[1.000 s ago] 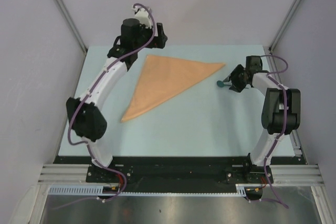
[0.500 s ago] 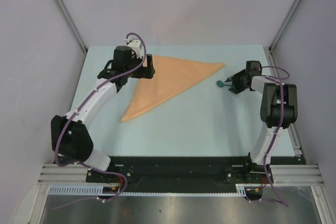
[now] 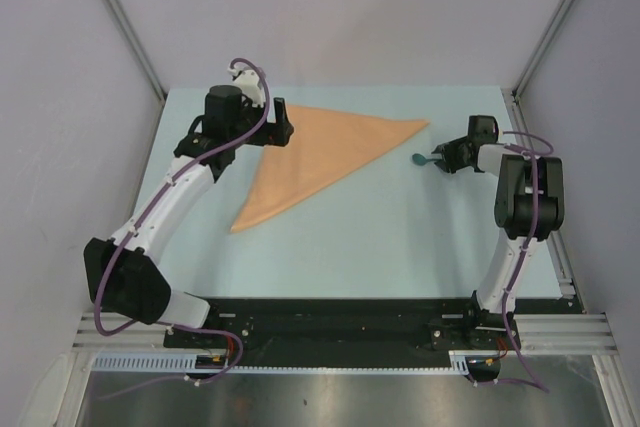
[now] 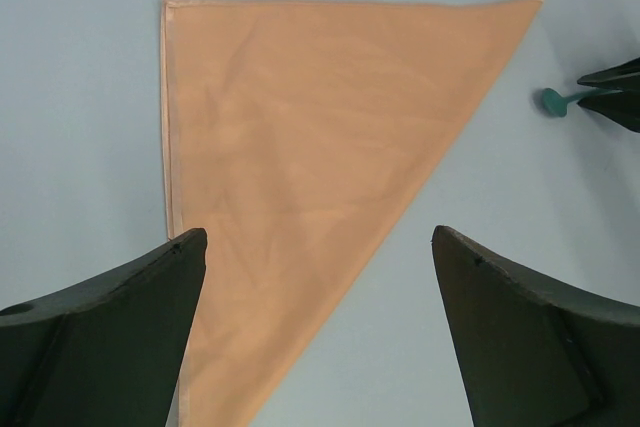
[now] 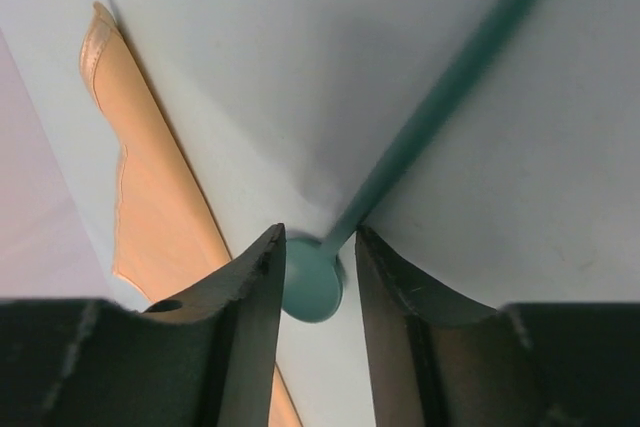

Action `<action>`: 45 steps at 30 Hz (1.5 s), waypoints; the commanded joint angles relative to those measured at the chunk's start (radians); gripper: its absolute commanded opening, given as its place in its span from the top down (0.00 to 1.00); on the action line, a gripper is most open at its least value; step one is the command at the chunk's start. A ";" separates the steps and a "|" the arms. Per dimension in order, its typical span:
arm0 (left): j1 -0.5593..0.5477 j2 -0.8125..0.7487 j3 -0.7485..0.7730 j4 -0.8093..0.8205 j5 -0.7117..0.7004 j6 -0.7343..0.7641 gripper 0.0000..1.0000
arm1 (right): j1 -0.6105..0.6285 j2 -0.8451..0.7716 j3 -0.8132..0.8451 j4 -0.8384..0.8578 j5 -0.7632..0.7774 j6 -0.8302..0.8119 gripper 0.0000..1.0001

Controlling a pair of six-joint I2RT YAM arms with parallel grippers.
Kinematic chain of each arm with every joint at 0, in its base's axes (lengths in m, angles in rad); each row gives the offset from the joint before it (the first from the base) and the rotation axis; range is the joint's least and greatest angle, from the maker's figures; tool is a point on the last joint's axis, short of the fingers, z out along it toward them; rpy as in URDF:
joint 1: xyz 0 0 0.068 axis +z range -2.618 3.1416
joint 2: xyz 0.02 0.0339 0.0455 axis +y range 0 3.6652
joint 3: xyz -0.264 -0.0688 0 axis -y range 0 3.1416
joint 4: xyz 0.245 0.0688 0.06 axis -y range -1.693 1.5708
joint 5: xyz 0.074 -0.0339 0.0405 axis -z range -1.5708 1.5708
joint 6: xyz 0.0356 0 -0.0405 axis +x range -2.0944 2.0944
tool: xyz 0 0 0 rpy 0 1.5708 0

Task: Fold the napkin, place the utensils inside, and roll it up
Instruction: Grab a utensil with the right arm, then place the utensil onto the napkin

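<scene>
The napkin (image 3: 320, 152) lies folded in a triangle, far middle of the surface (image 3: 380, 237). The step now is taking the utensil (image 3: 418, 159) just right of it. The right tool (image 5: 318, 237) stands narrow around its neck, and I cannot tell if it grips. The left tool (image 4: 318, 237) hangs wide over the napkin. Next: lift the utensil onto the napkin.

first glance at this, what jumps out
A peach-orange napkin folded into a triangle lies on the far middle of the pale blue table, and the left gripper hangs wide open over its left end. Just off the napkin's right tip lies a small teal spoon. The right gripper straddles its neck, one finger on either side; whether it pinches the spoon is unclear.
</scene>
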 commanded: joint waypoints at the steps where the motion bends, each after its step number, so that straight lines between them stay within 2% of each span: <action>1: 0.000 -0.055 -0.005 0.029 0.014 -0.008 0.02 | -0.005 0.084 0.008 -0.068 0.058 -0.017 0.63; 6: 0.000 -0.063 -0.004 0.028 0.014 -0.008 0.02 | -0.005 0.127 0.073 -0.112 0.043 -0.086 0.81; 7: 0.000 -0.066 -0.004 0.028 0.013 -0.008 0.02 | -0.003 0.148 0.106 -0.126 0.034 -0.097 0.87; 8: 0.000 -0.070 -0.004 0.026 0.011 -0.007 0.02 | -0.002 0.156 0.120 -0.134 0.027 -0.109 1.00; 12: 0.000 -0.081 -0.005 0.029 0.005 -0.005 0.02 | 0.021 0.158 0.130 -0.105 -0.017 -0.112 1.00; 15: 0.000 -0.081 -0.010 0.036 0.007 -0.008 0.02 | 0.078 0.101 0.071 -0.019 -0.055 -0.062 1.00; 17: 0.000 -0.078 -0.010 0.034 0.016 -0.016 0.02 | 0.160 0.040 0.021 0.053 -0.054 -0.010 1.00; 19: 0.000 -0.074 -0.013 0.039 0.031 -0.027 0.02 | 0.216 -0.015 -0.030 0.111 -0.005 0.035 1.00; 20: 0.000 -0.074 -0.014 0.043 0.037 -0.030 0.02 | 0.252 -0.040 -0.062 0.192 0.018 0.096 1.00; 24: 0.001 -0.067 -0.021 0.052 0.051 -0.041 0.02 | 0.461 -0.129 -0.160 0.337 0.171 0.239 1.00; 26: 0.001 -0.064 -0.019 0.051 0.057 -0.042 0.02 | 0.504 -0.106 -0.132 0.366 0.188 0.259 1.00; 28: 0.007 -0.063 -0.016 0.049 0.065 -0.047 0.02 | 0.547 -0.033 -0.029 0.349 0.187 0.258 1.00; 36: 0.073 -0.074 -0.017 0.052 0.082 -0.060 0.02 | 0.610 0.156 0.163 0.368 0.155 0.298 1.00; 45: 0.109 -0.057 -0.019 0.060 0.134 -0.091 0.02 | 0.638 0.184 0.192 0.337 0.208 0.316 1.00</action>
